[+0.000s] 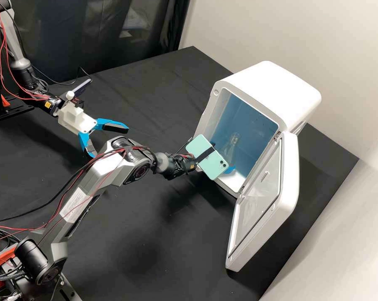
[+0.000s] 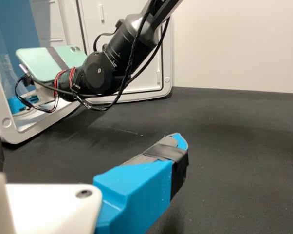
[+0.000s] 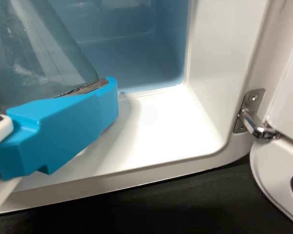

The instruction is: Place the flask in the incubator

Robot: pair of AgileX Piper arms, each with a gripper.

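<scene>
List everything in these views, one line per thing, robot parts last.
incubator: one, white with a blue interior, on the bench, open.
door: one, white with a window, swung open on its hinge.
flask: one, clear glass, inside the incubator, beside the right gripper's finger.
phone: one, mint green, strapped behind the right gripper at the incubator's mouth.
bench: one, black, under everything.
curtain: one, black, behind the bench.
left gripper: one, white with blue fingers, open, above the bench away from the incubator.
right gripper: one, white with blue fingers, open beside the flask inside the incubator.
</scene>
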